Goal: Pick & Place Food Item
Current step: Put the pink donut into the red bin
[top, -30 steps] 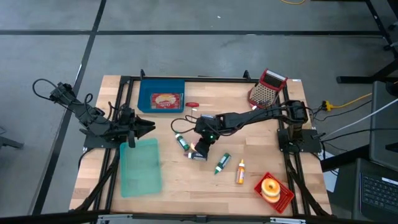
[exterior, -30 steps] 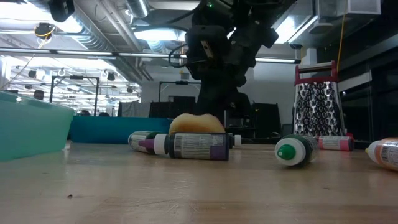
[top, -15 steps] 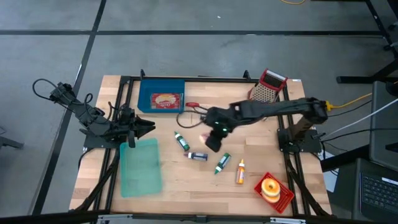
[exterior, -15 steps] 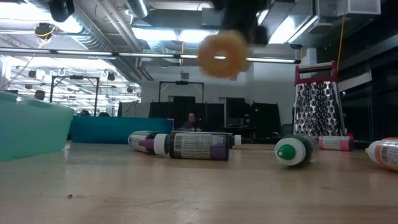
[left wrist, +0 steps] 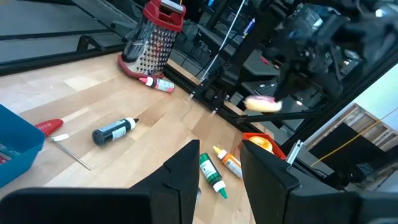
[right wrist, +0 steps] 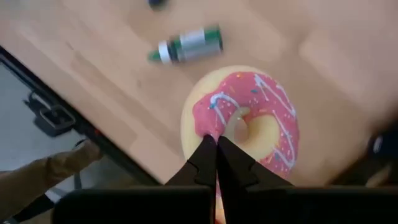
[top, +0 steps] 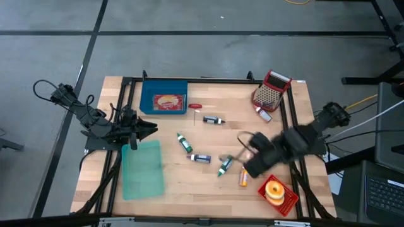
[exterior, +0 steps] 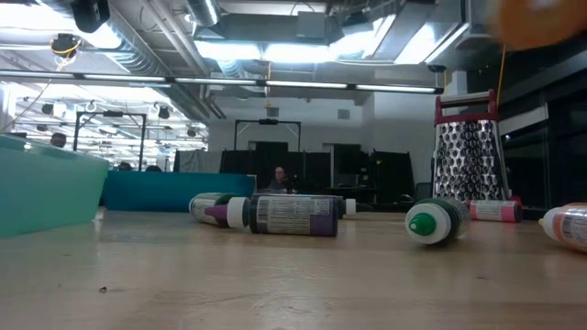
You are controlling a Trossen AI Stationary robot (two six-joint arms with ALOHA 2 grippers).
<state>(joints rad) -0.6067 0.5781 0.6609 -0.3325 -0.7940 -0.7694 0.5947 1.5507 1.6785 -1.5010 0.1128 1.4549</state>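
Observation:
A pink-frosted donut (right wrist: pixel 245 124) with white drizzle hangs in the air, and my right gripper (right wrist: pixel 216 148) is shut on it. That gripper (top: pixel 252 165) shows blurred above the table's near right part, just beside a red plate (top: pixel 287 200) that carries another donut (top: pixel 274 189). The low view catches the held donut (exterior: pixel 537 23) high at the right. The left wrist view shows it (left wrist: pixel 264 104) under the right arm. My left gripper (top: pixel 150 128) waits at the table's left, open and holding nothing (left wrist: pixel 221 171). My right gripper pinches the donut's ring (right wrist: pixel 208 127) between its two fingers, at the frosted edge beside the hole. The fingers come from above, pointing steeply down. The donut hangs below them, lifted clear of the table.
Several small bottles (top: pixel 201 158) (top: pixel 225 166) (top: pixel 243 176) (top: pixel 213 119) lie across the middle of the table. A grater (top: pixel 270 89) stands at the far right. A blue tray (top: pixel 164 101) sits at the far left, and a teal bin (top: pixel 143 169) at the near left.
My right gripper has risen from the bottles at the table's middle and swung toward the near right corner, rolling as it went. The donut has gone from the table top to hanging well clear of it, carried along.

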